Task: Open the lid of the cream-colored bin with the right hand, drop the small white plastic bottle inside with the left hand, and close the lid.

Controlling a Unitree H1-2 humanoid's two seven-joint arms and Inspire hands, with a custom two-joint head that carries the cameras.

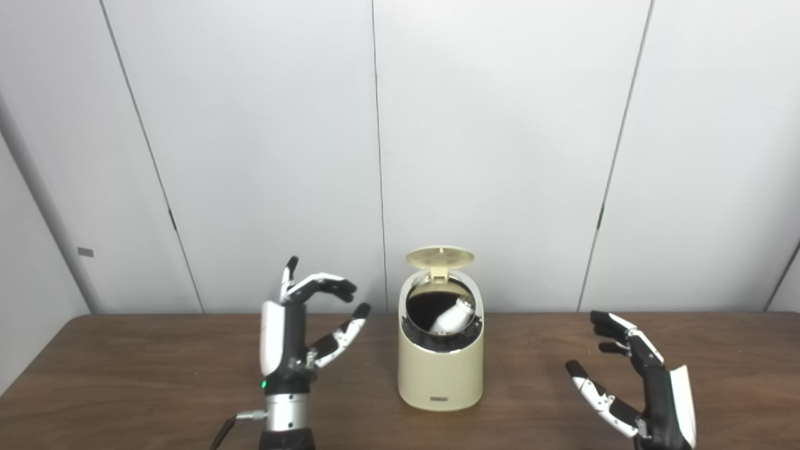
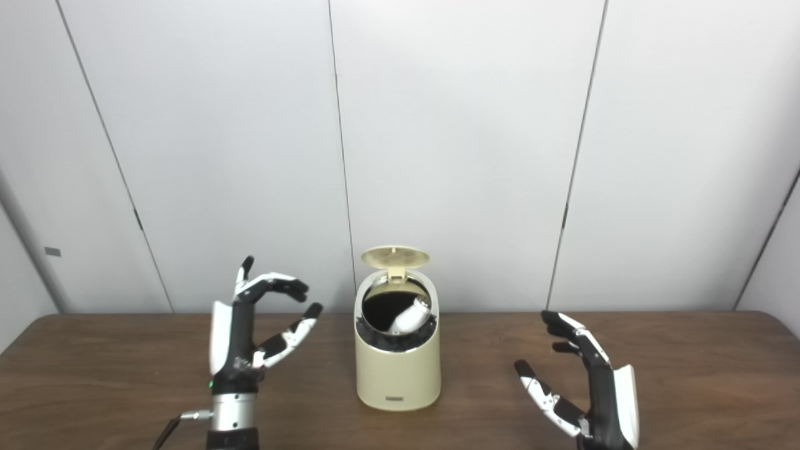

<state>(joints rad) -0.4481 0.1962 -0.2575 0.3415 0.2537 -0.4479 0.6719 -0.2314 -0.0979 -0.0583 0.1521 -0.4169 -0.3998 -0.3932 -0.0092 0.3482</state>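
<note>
the left hand (image 1: 300, 337) hangs empty, fingers spread, left of the cream-colored bin (image 1: 440, 369), because the small white plastic bottle (image 1: 451, 317) lies inside. the right hand (image 1: 637, 387) waits unclenched, well right, for closing the upright lid (image 1: 439, 257).

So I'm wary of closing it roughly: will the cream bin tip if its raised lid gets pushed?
Possibly. The bin is tall and narrow, looks like light plastic, and its upright lid sits high, giving leverage.
</note>
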